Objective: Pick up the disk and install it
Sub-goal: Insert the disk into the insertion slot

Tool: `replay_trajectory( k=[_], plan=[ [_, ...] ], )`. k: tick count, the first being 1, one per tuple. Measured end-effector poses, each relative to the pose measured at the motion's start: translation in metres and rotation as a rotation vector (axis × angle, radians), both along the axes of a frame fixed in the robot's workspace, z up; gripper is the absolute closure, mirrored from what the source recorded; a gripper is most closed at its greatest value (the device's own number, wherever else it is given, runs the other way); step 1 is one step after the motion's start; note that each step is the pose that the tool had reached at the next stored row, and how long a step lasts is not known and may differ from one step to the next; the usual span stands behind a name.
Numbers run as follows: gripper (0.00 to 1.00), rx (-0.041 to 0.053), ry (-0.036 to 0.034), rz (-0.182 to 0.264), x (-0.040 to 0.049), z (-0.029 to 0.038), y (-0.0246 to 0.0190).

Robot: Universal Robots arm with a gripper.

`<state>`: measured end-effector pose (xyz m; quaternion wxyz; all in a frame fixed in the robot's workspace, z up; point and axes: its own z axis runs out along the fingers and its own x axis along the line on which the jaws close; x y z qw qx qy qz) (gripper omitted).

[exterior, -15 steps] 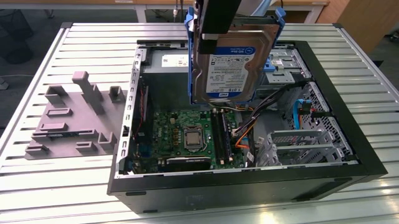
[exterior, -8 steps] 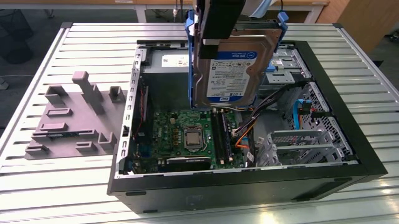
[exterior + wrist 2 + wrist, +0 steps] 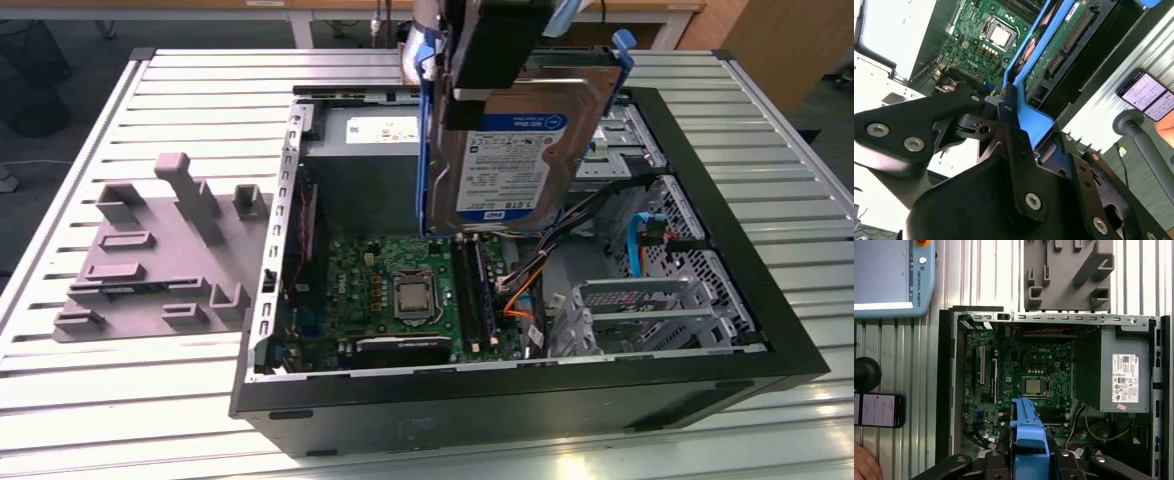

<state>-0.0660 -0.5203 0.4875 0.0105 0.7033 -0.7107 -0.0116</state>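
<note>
And there it was, the disk, up in the air on edge, label facing the exterior camera, hanging over the middle of the open computer case. The gripper had it by the upper end, jaws clenched on the disk across its blue side rails. In the second wrist view the black fingers pressed right against that blue plastic. My read: gripping the rails spared the label face and the green circuit side, and holding the top end left the lower edge free to point down into the box. So the pick-up was done, the install was not; the disk touched nothing inside. The case lay on its side on the slatted table with the panel off, which looked like the whole point, since everything inside lay open from above. Directly under the disk's lower edge sat the motherboard, with the grey power supply behind the disk toward the exterior view's left. A metal drive cage sat low in the case toward the exterior view's right, well apart from the disk. Outside the case, on the exterior view's left, rested a grey fixture plate. In the first wrist view a phone and a teach pendant lay on the table beside the case, and a hand showed at the edge near the phone, well away from the work.
</note>
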Motion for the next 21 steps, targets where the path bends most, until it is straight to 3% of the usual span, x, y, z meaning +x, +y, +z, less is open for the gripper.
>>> replay_trajectory(
  k=[7, 12, 16, 21],
  plan=[
    [0.64, -0.0001, 0.0001, 0.000, 0.0030, -0.0004, -0.0021],
    [0.64, 0.0000, 0.0000, 0.000, 0.0030, -0.0010, -0.0119],
    [0.64, -0.0001, 0.0001, 0.000, 0.0046, -0.0019, -0.0230],
    [0.64, 0.0000, 0.0000, 0.000, 0.0183, -0.0036, -0.0290]
  ],
)
